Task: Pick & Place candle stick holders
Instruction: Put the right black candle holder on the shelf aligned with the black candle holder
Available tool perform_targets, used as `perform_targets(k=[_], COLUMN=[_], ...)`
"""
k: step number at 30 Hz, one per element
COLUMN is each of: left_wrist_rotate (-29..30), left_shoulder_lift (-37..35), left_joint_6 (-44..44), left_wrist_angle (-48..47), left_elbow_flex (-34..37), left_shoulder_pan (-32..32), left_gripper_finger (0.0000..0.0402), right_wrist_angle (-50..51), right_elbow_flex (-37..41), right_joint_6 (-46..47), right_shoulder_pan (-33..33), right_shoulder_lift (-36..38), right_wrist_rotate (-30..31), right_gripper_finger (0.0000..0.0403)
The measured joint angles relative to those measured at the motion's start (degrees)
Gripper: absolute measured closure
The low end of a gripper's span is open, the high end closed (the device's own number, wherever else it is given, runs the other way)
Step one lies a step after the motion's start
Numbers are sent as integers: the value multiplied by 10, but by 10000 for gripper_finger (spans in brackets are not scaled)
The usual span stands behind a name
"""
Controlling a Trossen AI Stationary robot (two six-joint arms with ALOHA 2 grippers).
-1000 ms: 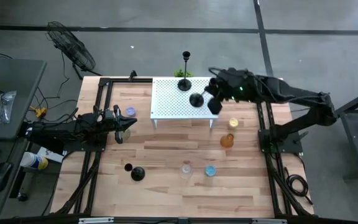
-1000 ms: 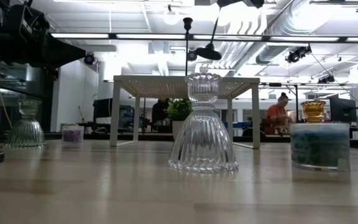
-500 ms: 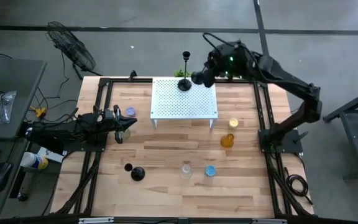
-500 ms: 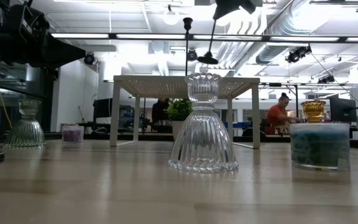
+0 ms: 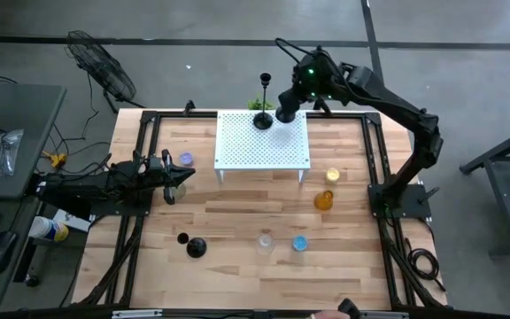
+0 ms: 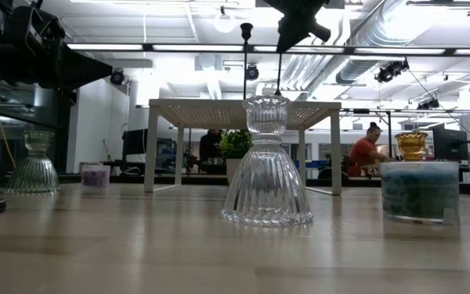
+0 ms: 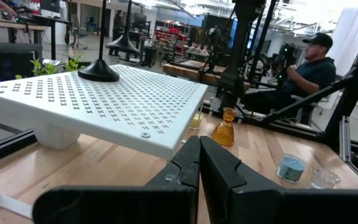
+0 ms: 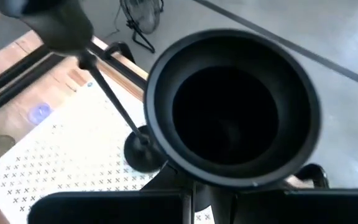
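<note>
Right claw (image 5: pixel 301 89) clamped on a black candlestick (image 5: pixel 287 112), its base over the white shelf (image 5: pixel 264 146).

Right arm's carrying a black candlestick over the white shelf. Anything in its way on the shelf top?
One thing: another black candlestick already stands at the white shelf's far edge, close beside the held candlestick in the right gripper. The rest of the perforated top shows nothing on it. The left gripper waits beside the shelf, off it.

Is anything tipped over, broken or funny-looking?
Nothing looks spilled or broken. One odd thing: a black candlestick hangs in the air from the shut right gripper, above the white shelf's back corner, beside another candlestick standing on the shelf. The left gripper waits, shut, at the table's left.
</note>
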State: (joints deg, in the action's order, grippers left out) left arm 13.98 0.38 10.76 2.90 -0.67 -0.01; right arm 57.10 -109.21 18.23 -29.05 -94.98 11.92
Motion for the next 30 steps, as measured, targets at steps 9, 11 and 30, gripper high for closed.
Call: perform_targets(k=[9, 11, 30], left_wrist_rotate=[0, 0, 0], left_shoulder_lift=[0, 0, 0], left_joint_6=[0, 0, 0], left_wrist_angle=[0, 0, 0], left_elbow_flex=[0, 0, 0], left_shoulder_pan=[0, 0, 0], left_gripper_finger=[398, 398, 398], right_wrist_angle=[50, 47, 40], right_elbow_flex=[0, 0, 0], right_joint_6=[12, 12, 25], right_shoulder_pan=[-2, -2, 3], right_shoulder_lift=[-2, -8, -28], right_wrist_rotate=[26, 26, 11], right_gripper_finger=[392, 392, 392])
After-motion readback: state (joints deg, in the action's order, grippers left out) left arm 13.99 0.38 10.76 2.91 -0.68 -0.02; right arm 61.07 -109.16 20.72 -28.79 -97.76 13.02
